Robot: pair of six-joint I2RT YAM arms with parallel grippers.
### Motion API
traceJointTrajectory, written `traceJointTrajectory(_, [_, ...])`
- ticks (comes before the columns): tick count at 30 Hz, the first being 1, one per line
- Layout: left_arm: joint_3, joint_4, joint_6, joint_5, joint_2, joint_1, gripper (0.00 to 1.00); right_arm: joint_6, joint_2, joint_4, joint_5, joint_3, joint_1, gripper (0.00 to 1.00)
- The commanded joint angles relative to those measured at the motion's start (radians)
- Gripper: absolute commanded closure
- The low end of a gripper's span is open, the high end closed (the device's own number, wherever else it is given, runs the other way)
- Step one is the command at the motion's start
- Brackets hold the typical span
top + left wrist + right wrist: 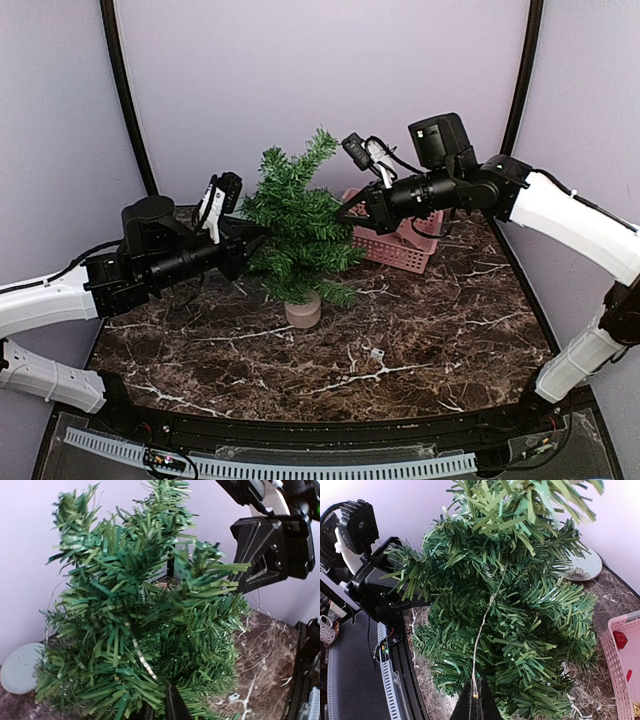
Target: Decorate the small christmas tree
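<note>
Your right gripper (pixel 476 702) is clenched on a thin wire (pixel 482 625) draped up the tree (pixel 295 225), which stands directly ahead of it. Your left gripper (pixel 248 238) is in the branches opposite; can't tell its grip.

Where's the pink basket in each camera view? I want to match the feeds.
Top external: the pink basket sits on the table just right of the small christmas tree, below the right arm.
Left wrist: not visible; the tree fills the view.
Right wrist: at the lower right edge, cut off by the frame.
Shared landmark: the tree, seen in all three views.
</note>
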Motion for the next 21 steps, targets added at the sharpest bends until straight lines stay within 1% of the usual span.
traceJointTrajectory(1, [0.02,0.046,0.029,0.002,-0.007,-0.003,0.97,0.003,0.008,0.028,-0.004,0.021,0.008,1.0])
traceJointTrajectory(3, [0.016,0.046,0.03,0.018,-0.014,-0.002,1.0,0.003,0.009,0.026,-0.003,0.022,0.008,1.0])
traceJointTrajectory(12, [0.004,0.051,0.043,0.209,-0.03,-0.004,1.0,0.013,0.019,0.037,-0.026,0.024,0.01,1.0])
traceJointTrajectory(21, [0.047,0.057,0.098,0.282,0.016,-0.005,1.0,0.014,0.035,0.037,-0.027,0.035,0.022,1.0])
